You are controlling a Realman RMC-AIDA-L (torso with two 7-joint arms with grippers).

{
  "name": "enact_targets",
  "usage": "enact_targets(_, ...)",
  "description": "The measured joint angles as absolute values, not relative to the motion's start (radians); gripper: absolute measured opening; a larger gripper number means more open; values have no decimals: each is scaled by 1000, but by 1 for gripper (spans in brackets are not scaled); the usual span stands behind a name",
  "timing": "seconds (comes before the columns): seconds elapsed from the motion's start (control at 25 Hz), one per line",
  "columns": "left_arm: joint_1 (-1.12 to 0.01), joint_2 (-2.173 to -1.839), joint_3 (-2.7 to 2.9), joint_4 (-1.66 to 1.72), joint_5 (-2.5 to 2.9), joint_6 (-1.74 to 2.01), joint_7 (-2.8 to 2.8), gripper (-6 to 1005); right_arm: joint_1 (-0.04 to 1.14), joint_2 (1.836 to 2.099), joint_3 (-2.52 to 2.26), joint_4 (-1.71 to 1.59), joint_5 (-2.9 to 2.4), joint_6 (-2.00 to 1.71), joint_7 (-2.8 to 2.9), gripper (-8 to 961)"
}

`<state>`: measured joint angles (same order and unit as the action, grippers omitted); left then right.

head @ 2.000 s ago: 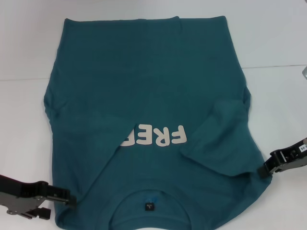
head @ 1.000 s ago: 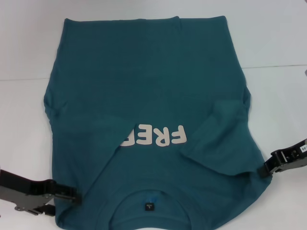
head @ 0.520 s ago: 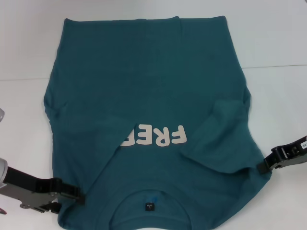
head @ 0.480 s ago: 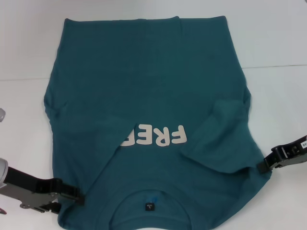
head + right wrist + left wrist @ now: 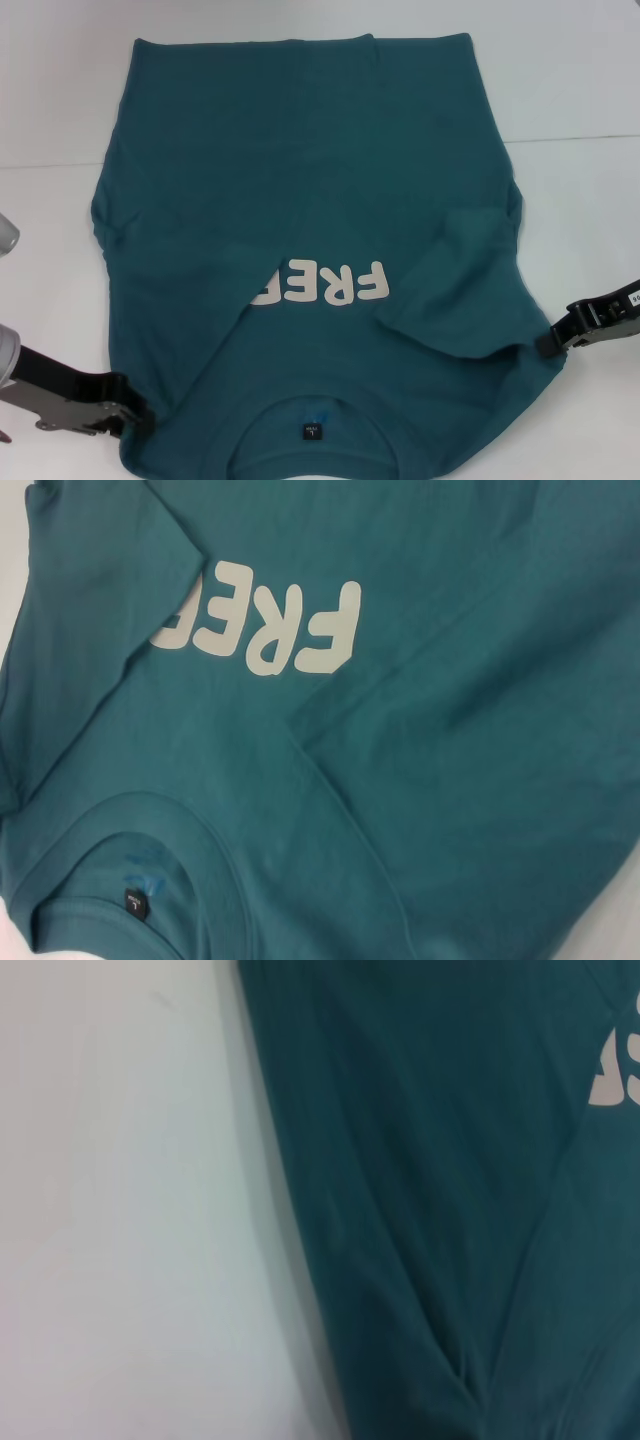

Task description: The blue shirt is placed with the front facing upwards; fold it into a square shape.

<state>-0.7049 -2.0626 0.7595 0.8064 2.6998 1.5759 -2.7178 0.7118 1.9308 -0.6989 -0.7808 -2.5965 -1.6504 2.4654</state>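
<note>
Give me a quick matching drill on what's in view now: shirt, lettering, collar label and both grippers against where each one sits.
Column 1:
1. lettering
2. collar label
3. left gripper
4. right gripper

Column 2:
A. at the shirt's left shoulder edge, near the robot
B. partly covered by folded-in sleeves
C. at the shirt's right shoulder edge
D. inside the neckline, nearest the robot

Pairs: 1-B, 2-D, 3-A, 4-C

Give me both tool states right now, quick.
Left tool: at the blue shirt's near left shoulder edge; open or shut cannot be told.
Right tool: at the shirt's near right shoulder edge; cannot be told either.
</note>
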Motion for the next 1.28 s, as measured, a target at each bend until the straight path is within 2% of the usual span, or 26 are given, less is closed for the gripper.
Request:
enact_targets(0.04, -705, -2062, 759, 807, 2703, 1574, -2718, 402, 712, 1931, -699, -781, -2596, -1651, 2465, 34)
enact_targets(0.24, -707, -2062, 759, 807, 2716, 1572, -2718, 162, 712, 1930, -699, -781, -2592, -1651, 2465, 34)
enact_targets(0.68, -688, -2062, 751, 833, 2717, 1546, -2657, 50, 696, 1930, -634, -781, -2586, -1657, 2395, 34)
enact_targets(0.88, -666, -2065, 726, 835, 2705, 1529, -2586, 51, 647, 1930, -598, -781, -2525, -1661, 2315, 31)
enact_targets(1.28, -603, -2086, 660, 825, 2607, 1494, -2400, 51, 535, 1959, -595, -781, -2398, -1665, 2102, 31)
